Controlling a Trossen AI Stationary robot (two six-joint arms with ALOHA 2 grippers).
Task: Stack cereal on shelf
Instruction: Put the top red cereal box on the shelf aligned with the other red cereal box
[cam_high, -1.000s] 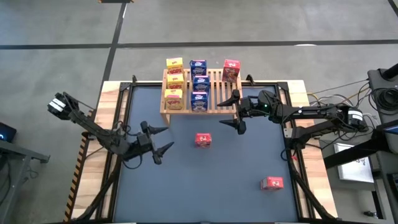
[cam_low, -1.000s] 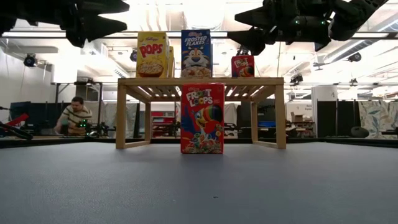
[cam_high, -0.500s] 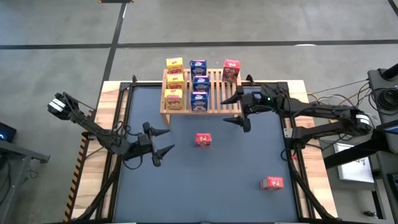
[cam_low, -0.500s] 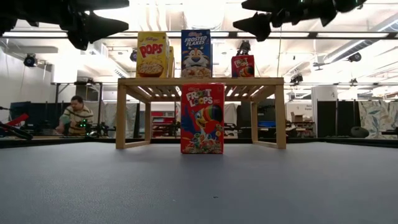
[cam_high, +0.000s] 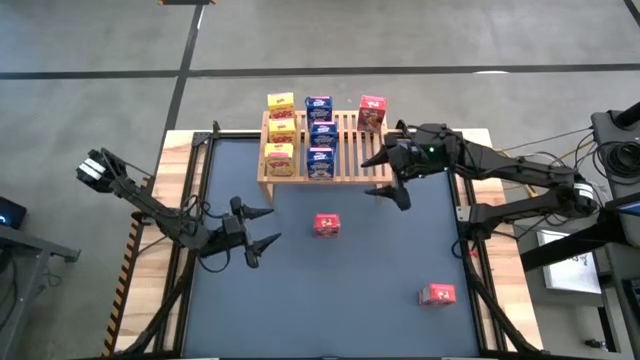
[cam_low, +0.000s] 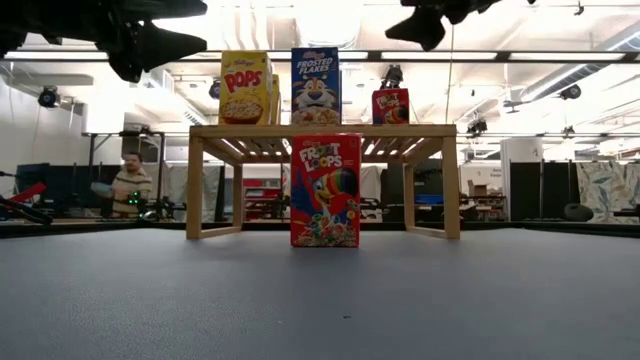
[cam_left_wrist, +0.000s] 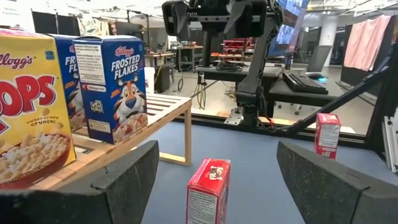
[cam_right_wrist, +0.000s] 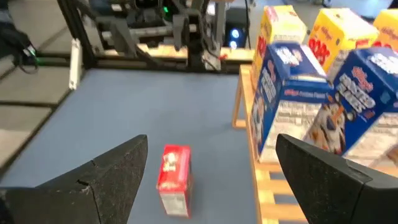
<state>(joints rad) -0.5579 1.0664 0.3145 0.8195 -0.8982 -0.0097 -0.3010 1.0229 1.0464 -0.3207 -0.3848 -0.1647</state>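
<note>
Bench (cam_high: 300, 300) carries the slatted wood shelf (cam_high: 345, 160) at its far edge, now holding seven cereal boxes: three yellow Pops (cam_high: 280, 130), three blue Frosted Flakes (cam_high: 320, 133), one red Froot Loops (cam_high: 372, 112). Two red boxes left on the bench: one (cam_high: 327, 225) upright just in front of the shelf, another (cam_high: 437, 294) well apart near the front right corner. Both arms empty, jaws released: right gripper (cam_high: 385, 178) hangs at the shelf's right front corner, left gripper (cam_high: 257, 228) waits over the bench's left side.
</note>
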